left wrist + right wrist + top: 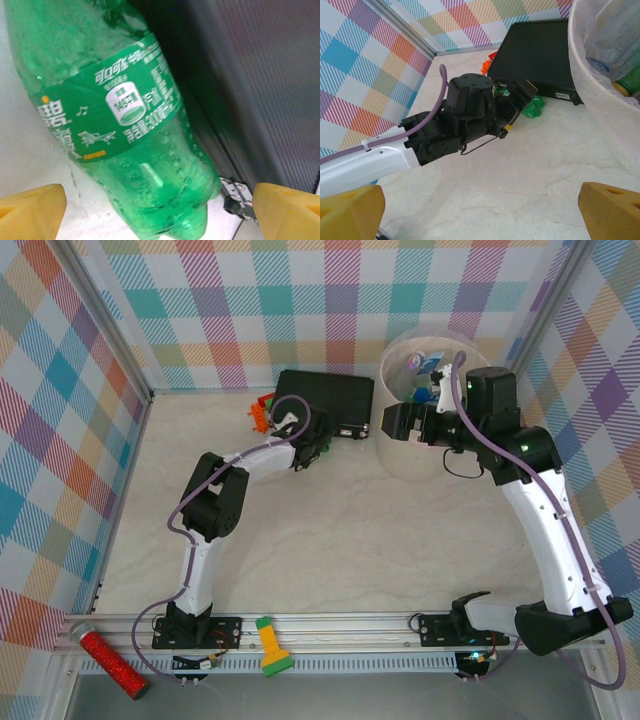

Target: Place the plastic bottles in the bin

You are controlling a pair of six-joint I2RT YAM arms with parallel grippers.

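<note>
The left gripper point(160, 220) had its yellow fingers point(30, 212) spread wide and empty, straddling the base of a green translucent plastic bottle point(115, 115). In the wrist view the bottle lay on the pale table point(20, 165). Its long axis ran from 5 o'clock at the fingers to 11 o'clock, close alongside a flat black rectangular case point(250, 75) at 3 o'clock. From above, the large round pale bin point(400, 452) sat at 3 o'clock. The right gripper point(480, 215), also wide open and empty, was farther from the bottle.
</note>
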